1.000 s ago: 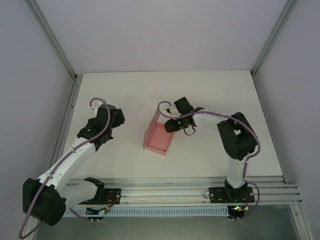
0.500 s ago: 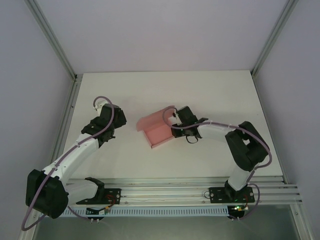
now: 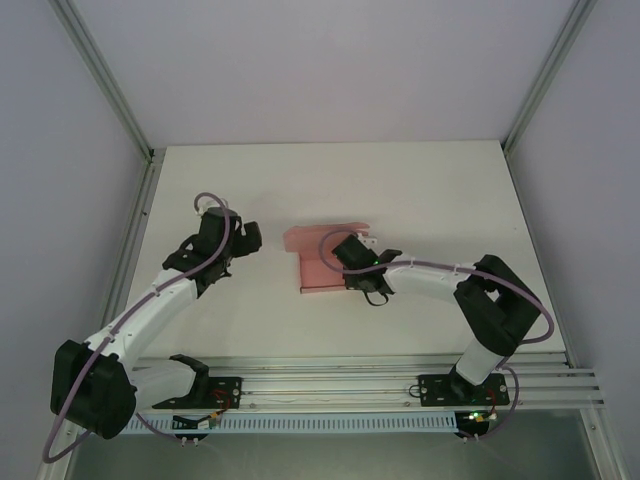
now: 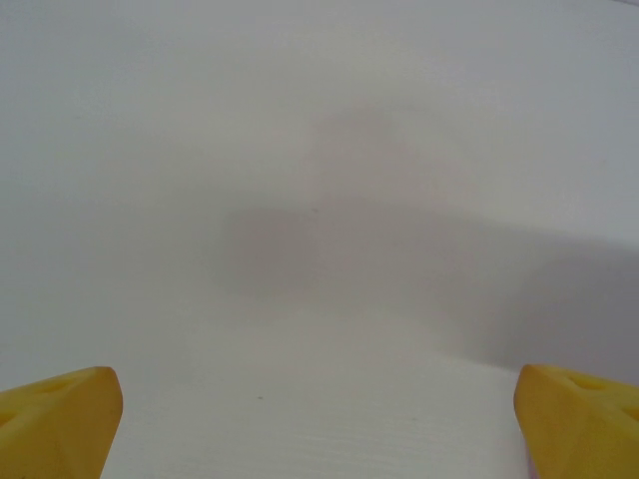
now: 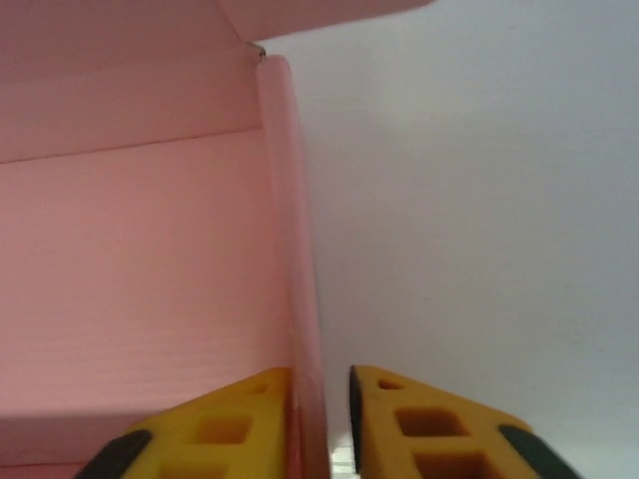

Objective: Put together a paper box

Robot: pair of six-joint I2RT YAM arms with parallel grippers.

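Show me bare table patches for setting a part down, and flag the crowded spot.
Free: the far strip of the table behind the paper box; the near strip between box and front rail. Crowded: the middle, where the right gripper is opening astride the box wall and the open left gripper sits nearby.

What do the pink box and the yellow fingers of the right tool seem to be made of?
The box: thin card, it seems, pale pink and matt; faint fine ribs cross its face, and its wall is folded sharply. The fingers: probably moulded plastic, yellow and smooth, with pockets sunk into them; by the look alone, a hard rubber cannot be excluded.
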